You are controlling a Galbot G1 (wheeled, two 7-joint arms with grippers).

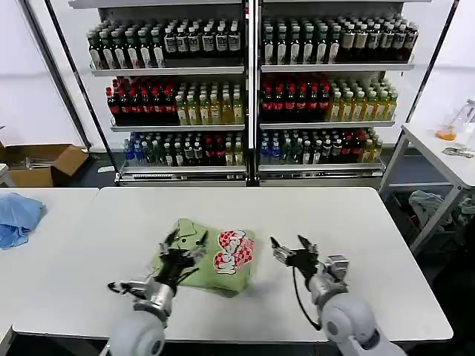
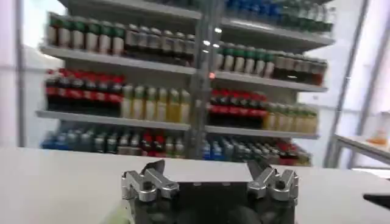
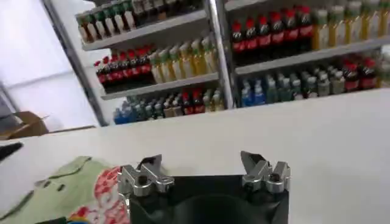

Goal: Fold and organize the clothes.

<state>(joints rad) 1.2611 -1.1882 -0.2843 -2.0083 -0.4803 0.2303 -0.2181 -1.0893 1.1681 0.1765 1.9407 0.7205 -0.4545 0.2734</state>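
1 folded green shirt [image 1: 211, 256] is being kept on the white table [image 1: 371, 245]; left gripper [image 1: 182, 245] is being held wide over it, right gripper [image 1: 291, 249] wide just beside it.

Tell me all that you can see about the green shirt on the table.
The shirt is light green, of soft-looking fabric, with a collar and a red-and-white checkered print facing up. It lies folded into a compact, flat rectangle on the white table, near the middle from front to back, left of centre. The left gripper is open over its left part, well above the cloth. The right gripper is open, apart from it above the bare table. The right wrist view shows the collar and print.
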